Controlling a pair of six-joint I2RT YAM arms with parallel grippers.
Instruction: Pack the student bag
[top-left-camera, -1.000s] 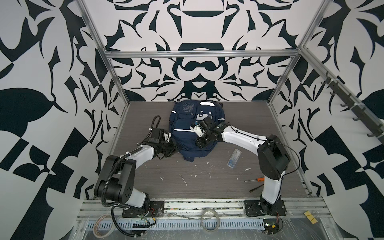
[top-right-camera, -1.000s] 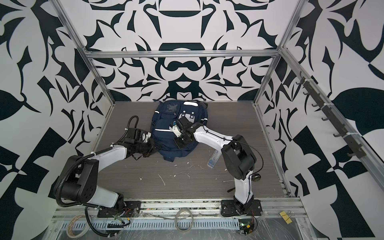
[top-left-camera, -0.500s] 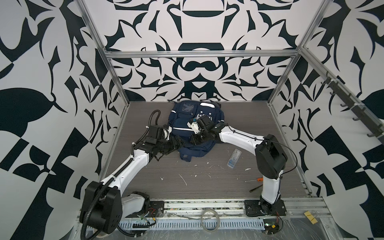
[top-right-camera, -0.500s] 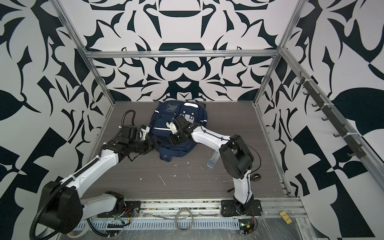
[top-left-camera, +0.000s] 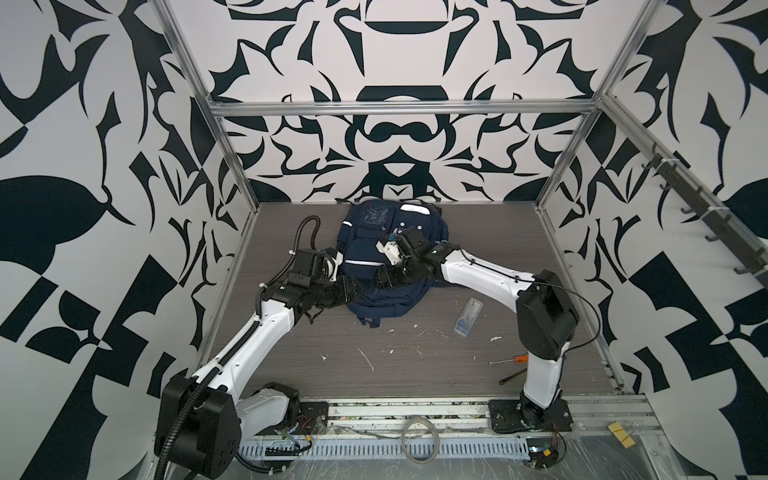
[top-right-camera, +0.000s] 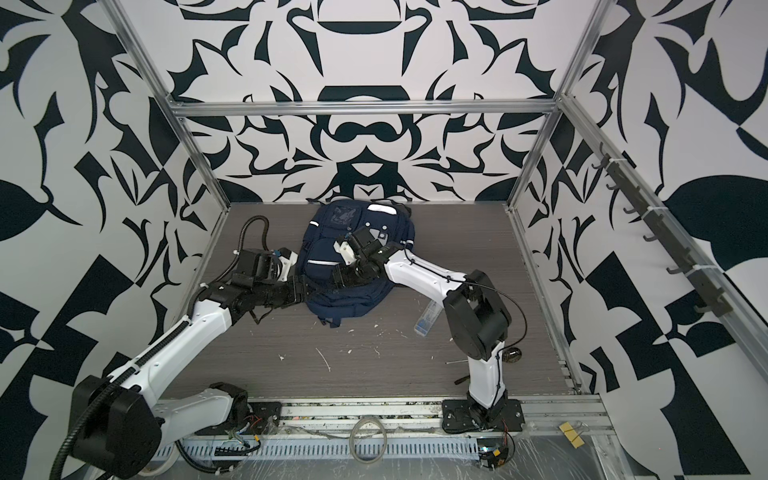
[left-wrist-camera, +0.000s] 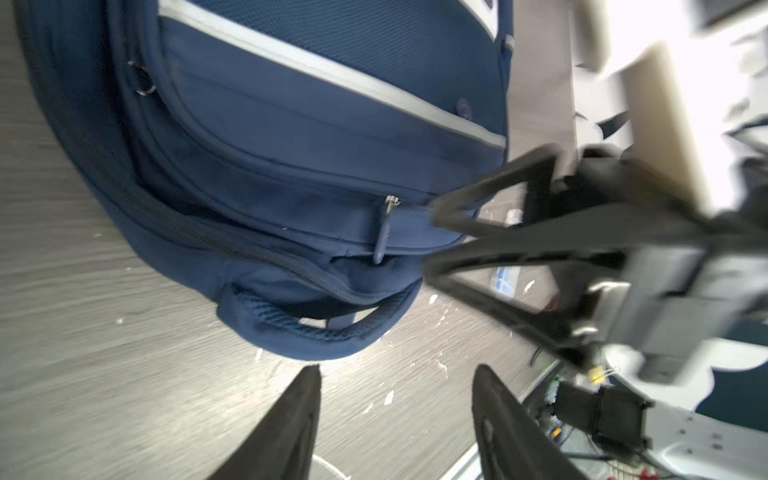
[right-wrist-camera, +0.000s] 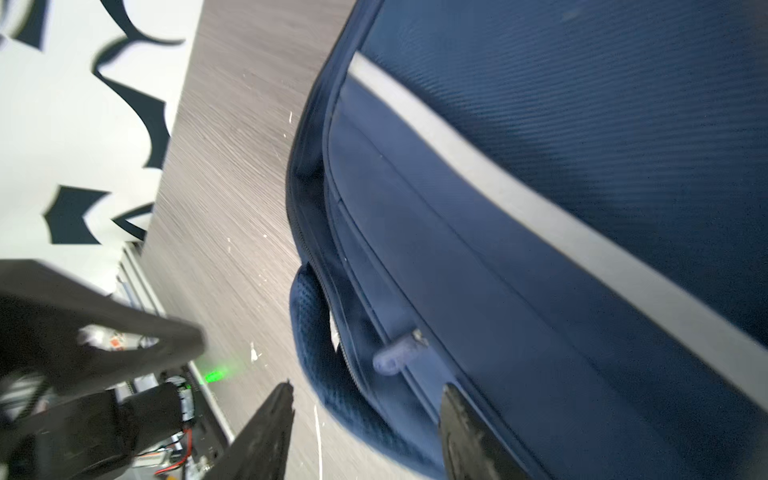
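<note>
While lying flat with its front panel up, close to the rear wall and about midway across the table, shows in both top views as a large navy-blue fabric backpack (top-left-camera: 395, 301) (top-right-camera: 353, 303). Carries white reflective stripes (top-left-camera: 415, 208) and, at the far end, a clear window pocket (top-left-camera: 371, 216). Points its padded navy carry handle (left-wrist-camera: 316, 328) toward the front of the table. Has a small navy zip pull (left-wrist-camera: 383, 239) (right-wrist-camera: 397, 355) hanging off the front pocket near that handle.

Meets both arms at the handle end. Low beside the bag's left edge: left gripper (top-left-camera: 355, 291) (left-wrist-camera: 397, 370), black fingers spread apart, only bare tabletop between them, tips just short of the handle. Reaching in over the bag from the right: right gripper (top-left-camera: 377, 281) (right-wrist-camera: 365, 388), fingers likewise parted, nothing pinched, zip pull just ahead of the tips. Cannot tell whether any fingertip touches the fabric.

Rests on a grey wood-grain tabletop (top-left-camera: 415, 353) flecked with small white scraps. Lying right of the bag and apart from it: narrow clear plastic box (top-left-camera: 467, 318) with blue contents. Nearer the right arm's base: orange-handled screwdriver (top-left-camera: 509, 360) and thin black tool (top-left-camera: 513, 376), close together. Closing in the scene on three sides: black-and-white patterned walls (top-left-camera: 124, 166) on an aluminium frame (top-left-camera: 395, 109).
</note>
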